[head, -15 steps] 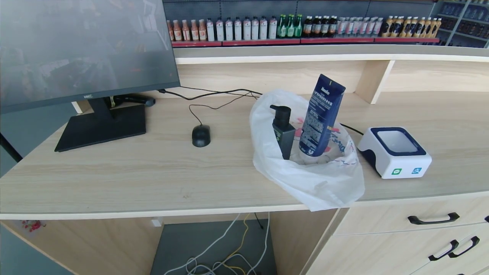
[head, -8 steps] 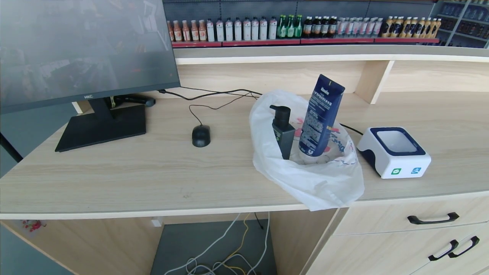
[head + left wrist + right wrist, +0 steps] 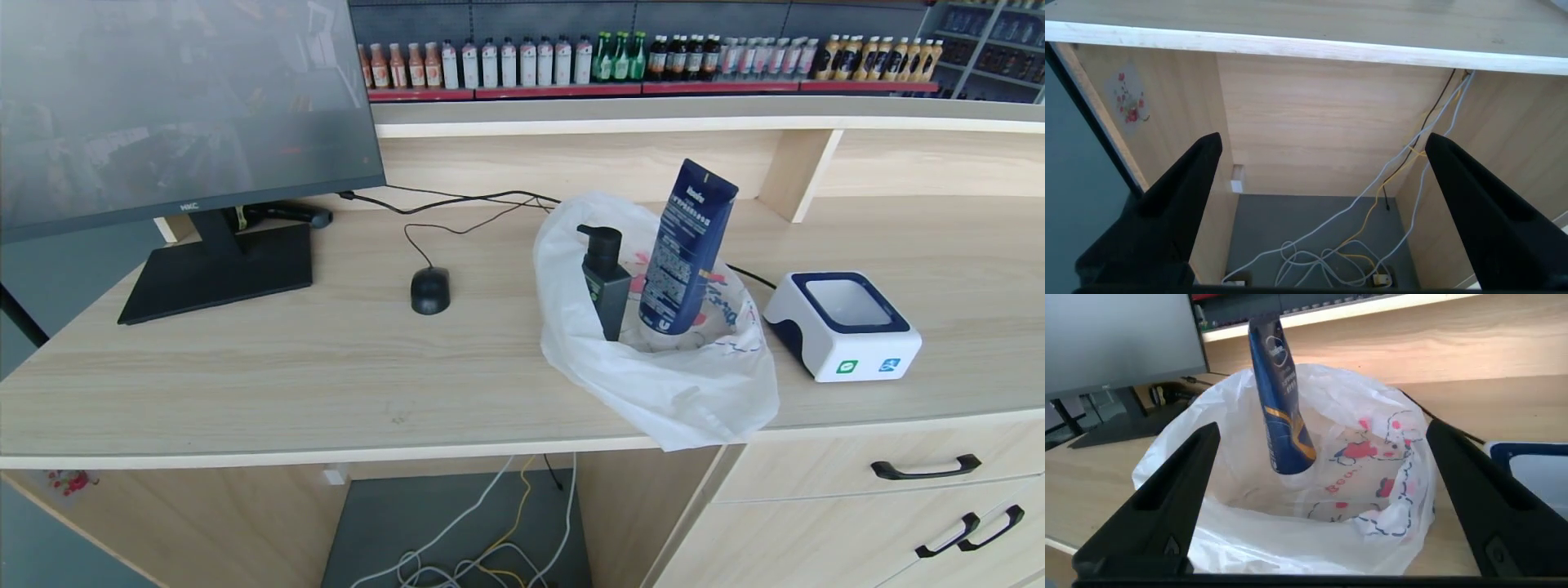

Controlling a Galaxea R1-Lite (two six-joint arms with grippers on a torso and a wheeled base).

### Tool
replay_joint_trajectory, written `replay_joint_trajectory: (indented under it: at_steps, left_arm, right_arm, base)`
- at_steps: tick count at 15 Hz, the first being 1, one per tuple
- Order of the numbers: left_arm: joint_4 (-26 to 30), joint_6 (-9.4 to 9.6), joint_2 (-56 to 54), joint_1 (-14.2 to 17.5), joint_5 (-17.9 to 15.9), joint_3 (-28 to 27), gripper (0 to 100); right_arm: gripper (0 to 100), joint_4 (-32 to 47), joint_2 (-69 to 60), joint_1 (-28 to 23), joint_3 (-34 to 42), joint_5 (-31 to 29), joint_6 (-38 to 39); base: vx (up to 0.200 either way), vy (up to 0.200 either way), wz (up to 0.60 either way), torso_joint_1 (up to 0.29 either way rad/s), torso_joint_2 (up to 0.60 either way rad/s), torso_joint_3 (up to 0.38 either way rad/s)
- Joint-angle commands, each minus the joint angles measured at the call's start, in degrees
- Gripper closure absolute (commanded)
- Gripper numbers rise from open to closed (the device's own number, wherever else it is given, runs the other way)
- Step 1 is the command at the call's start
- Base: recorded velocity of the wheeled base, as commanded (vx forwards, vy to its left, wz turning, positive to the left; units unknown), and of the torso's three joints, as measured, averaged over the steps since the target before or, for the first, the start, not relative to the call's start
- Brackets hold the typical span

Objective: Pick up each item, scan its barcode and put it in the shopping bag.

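Left to right on the bench: a monitor, a black mouse, then the white shopping bag, mouth open, holding 2 items, a dark pump bottle upright and a blue tube leaning beside it. The barcode scanner sits just right of the bag. The left claw gapes apart below the bench edge; the right claw, also apart, faces the bag.
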Motion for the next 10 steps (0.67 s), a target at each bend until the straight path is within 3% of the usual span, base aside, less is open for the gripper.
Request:
replay_joint_trajectory:
  at_steps: [1,6,9,10]
  left_arm:
    - [0.0,-0.02,0.0,0.0,0.0,0.0,0]
    - [0.0,-0.02,0.0,0.0,0.0,0.0,0]
    - [0.0,-0.02,0.0,0.0,0.0,0.0,0]
    - [0.0,-0.02,0.0,0.0,0.0,0.0,0]
  right_arm:
    - [0,0.0,2.4,-9.3,0.2,0.0,0.3]
    - [0,0.1,-4.3,-8.9,0.1,0.0,0.9]
    - [0,0.0,-4.3,-8.9,0.1,0.0,1.3]
    - [0,0.0,-4.3,-8.9,0.1,0.0,1.3]
  base:
    - [0.000,0.000,0.00,0.000,0.00,0.000]
    - [0.000,0.000,0.00,0.000,0.00,0.000]
    - [-0.200,0.000,0.00,0.007,0.01,0.002]
    - [0.000,0.000,0.00,0.000,0.00,0.000]
